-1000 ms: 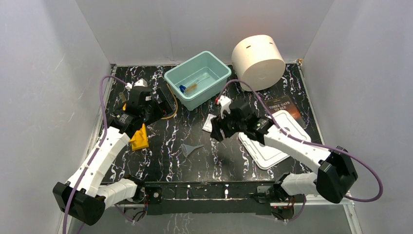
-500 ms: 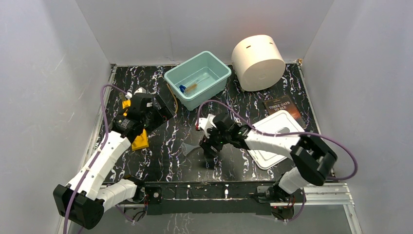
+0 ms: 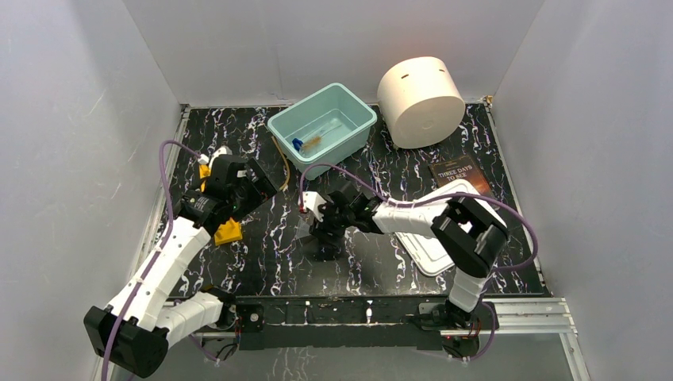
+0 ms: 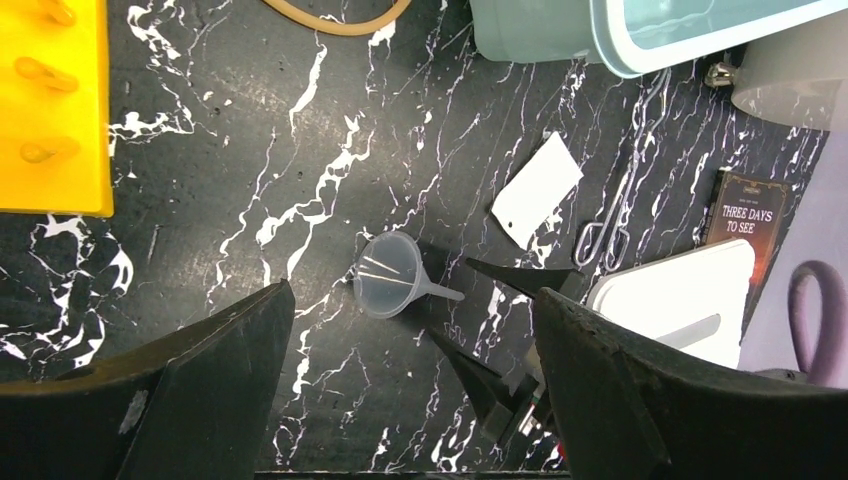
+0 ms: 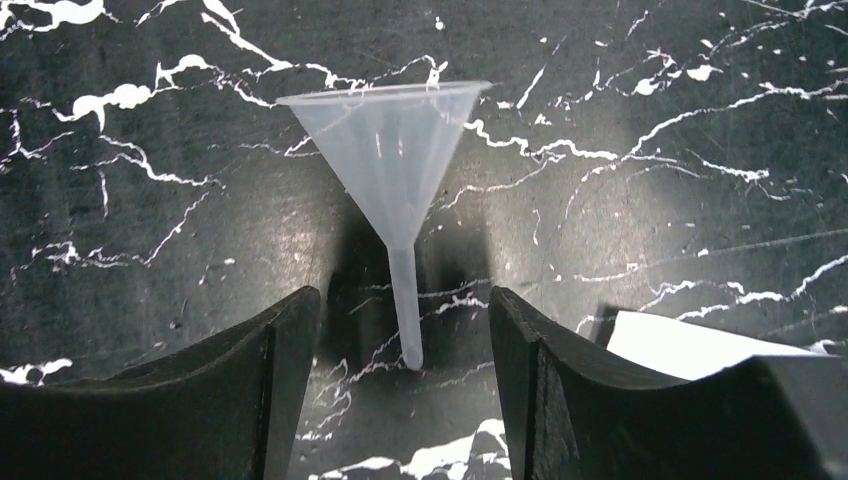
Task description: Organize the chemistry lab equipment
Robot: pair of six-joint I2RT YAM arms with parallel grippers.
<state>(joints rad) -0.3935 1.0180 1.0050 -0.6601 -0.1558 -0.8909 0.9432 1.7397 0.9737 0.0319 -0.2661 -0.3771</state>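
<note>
Arms: right tool (image 5: 400, 305) low, spread astride funnel (image 5: 385, 170) stem (not touching) | left tool (image 4: 412, 295) spread, hovering above

**COLOURS NOTED, LAB BENCH**

Table (image 3: 262, 262) was black w/ white marble veining. Funnel (image 5: 390, 190) clear, slightly milky. Tubing (image 4: 335, 20) amber. Packet (image 4: 537, 190) looked white. Rack (image 4: 50, 110) was bright yellow. Bin (image 3: 343, 151) pale mint; tube cap (image 3: 297, 144) inside was blue. Cylinder (image 3: 421, 99) cream. Book (image 3: 464, 173) dark, white lettering. Tray (image 3: 432, 250) white. Left arm (image 3: 163, 266) had white links, black joints.
</note>
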